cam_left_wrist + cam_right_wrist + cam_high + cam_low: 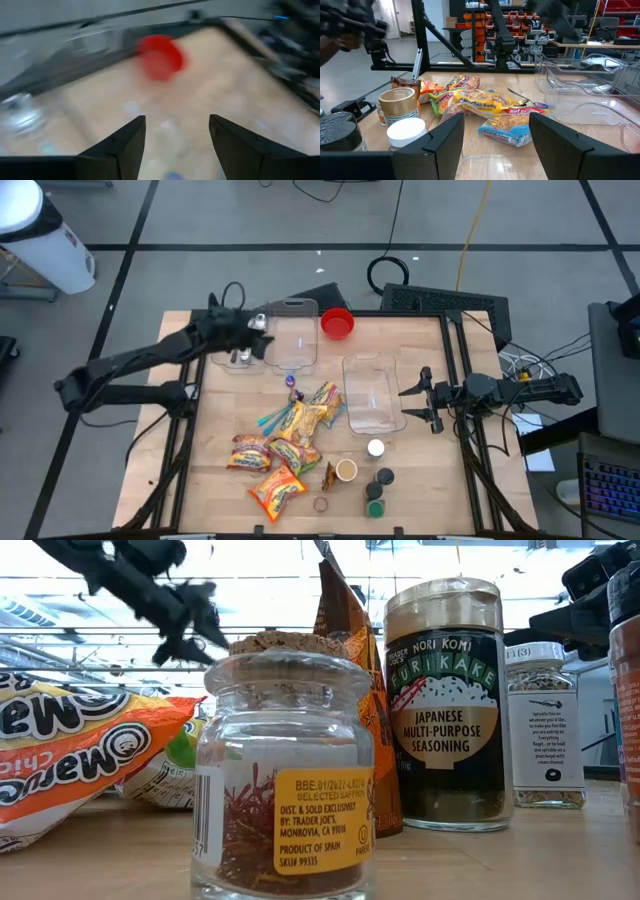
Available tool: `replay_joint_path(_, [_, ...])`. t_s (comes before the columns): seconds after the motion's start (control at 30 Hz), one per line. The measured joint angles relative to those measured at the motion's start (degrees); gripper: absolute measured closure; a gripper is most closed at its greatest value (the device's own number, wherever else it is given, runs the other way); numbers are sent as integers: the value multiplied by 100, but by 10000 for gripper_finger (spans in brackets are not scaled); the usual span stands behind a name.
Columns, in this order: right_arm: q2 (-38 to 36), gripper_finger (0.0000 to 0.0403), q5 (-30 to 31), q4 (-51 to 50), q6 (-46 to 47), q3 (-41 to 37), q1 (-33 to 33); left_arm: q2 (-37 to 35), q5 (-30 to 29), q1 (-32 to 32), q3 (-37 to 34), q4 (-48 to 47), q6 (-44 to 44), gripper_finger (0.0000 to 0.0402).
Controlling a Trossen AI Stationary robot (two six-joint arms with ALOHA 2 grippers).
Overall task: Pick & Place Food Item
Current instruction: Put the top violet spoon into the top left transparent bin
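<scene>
Left gripper point(262, 332): at the far left part of the tabletop point(420, 470), above the left clear bin point(291, 332); jaws apart with nothing between them in the left wrist view, where the fingers point(120, 145) frame a blurred red bowl point(160, 56).
Right gripper point(418, 400): at the right edge of the tabletop, just beside the right clear bin point(372, 392); jaws apart and empty, pointing across toward the noodle packets.
Food items: a pile of noodle packets point(290, 440) lies in the middle and near-left of the tabletop, between the two bins and nearer the front edge; a yellow and blue packet point(502, 117) lies closest to the right bin.
Red bowl point(337, 324): at the far edge, just right of the left bin.
Jars: a group of small spice jars point(372, 480) stands near the front right; in the low view a cork-topped saffron jar point(285, 780) stands in front, a seasoning jar point(447, 705) behind it to the right.
Spoon point(520, 96): lies by the packets, near the left bin.
</scene>
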Motion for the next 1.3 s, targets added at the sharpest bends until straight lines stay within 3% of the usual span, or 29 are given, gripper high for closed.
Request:
replay_joint_path(0.13, [-1, 187, 2, -1, 0, 0, 0, -366, 217, -1254, 0, 197, 576, 174])
replay_joint_path(0.3, [0, 186, 0, 0, 0, 0, -2, -133, 387, -2887, 0, 193, 1281, 174])
replay_joint_path(0.5, [0, 185, 0, -1, 0, 0, 0, 786, -772, -4089, 0, 499, 2109, 174])
replay_joint_path(0.7, [0, 187, 2, 0, 0, 0, 0, 1857, -1929, -4450, 0, 798, 3133, 174])
replay_joint_path(0.93, [-2, 185, 0, 0, 0, 0, 0, 2668, -2866, -4371, 0, 809, 3078, 174])
replay_joint_path(1.3, [-2, 184, 1, 3, 0, 0, -2, 3299, -3325, -4099, 0, 961, 2594, 174])
